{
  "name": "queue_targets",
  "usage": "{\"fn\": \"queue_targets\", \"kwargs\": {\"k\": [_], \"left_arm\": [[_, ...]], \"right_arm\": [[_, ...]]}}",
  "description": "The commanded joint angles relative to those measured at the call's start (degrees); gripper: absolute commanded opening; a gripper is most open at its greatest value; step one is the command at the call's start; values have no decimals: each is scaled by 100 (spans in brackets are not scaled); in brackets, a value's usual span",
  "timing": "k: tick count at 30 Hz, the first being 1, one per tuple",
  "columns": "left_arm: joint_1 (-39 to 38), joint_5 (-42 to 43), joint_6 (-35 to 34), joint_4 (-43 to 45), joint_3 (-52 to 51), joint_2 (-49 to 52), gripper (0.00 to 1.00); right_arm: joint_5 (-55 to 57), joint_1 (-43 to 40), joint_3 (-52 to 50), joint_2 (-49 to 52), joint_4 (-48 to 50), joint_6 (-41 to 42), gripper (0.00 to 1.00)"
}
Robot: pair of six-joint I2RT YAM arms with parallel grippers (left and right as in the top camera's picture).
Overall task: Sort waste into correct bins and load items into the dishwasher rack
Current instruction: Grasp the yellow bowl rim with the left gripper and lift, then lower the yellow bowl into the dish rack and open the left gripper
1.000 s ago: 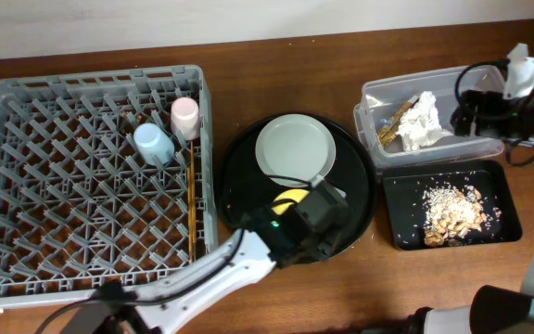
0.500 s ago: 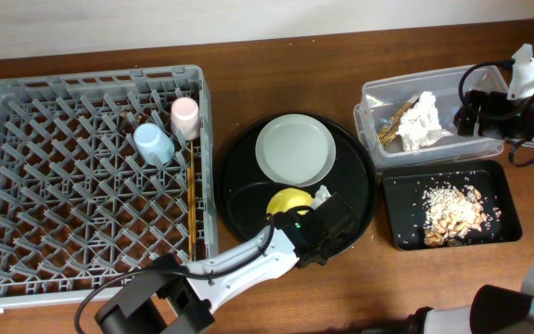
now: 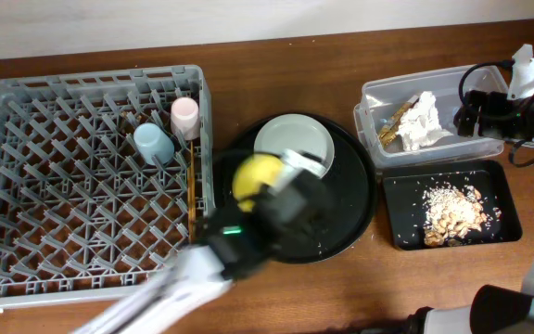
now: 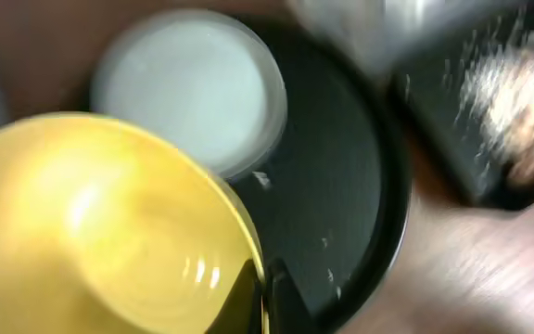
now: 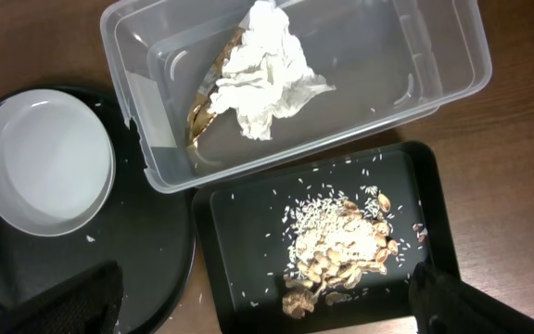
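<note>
Left hand (image 4: 265,289) grips the round yellow plastic bowl (image 3: 253,178) by its rim over the round black tray (image 3: 355,199); right hand (image 3: 468,111) spread wide, empty.

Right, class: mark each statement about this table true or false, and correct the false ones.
1. The left hand grips the yellow bowl. True.
2. The pink cup and blue cup sit in the grey rack. True.
3. The pale plate stands in the rack. False: it lies on the round black tray.
4. The napkin lies on that tray. False: it lies in the clear tub.
5. The right hand is shut. False: it is open.
</note>
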Motion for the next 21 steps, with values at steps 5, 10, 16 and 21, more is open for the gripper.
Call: {"fn": "queue_targets", "kwargs": {"k": [5, 10, 16, 21], "left_arm": [[4028, 4848, 1014, -920, 275, -2111, 0], [5895, 8771, 2312, -1556, 273, -1217, 0], [6085, 10312, 2861, -1703, 273, 675, 0], [6098, 10474, 3185, -1705, 273, 1672, 0]], "right_arm": [[52, -31, 131, -2, -2, 48, 99], [52, -31, 131, -2, -2, 48, 99], [52, -31, 131, -2, -2, 48, 99], [52, -31, 131, -2, -2, 48, 99]]}}
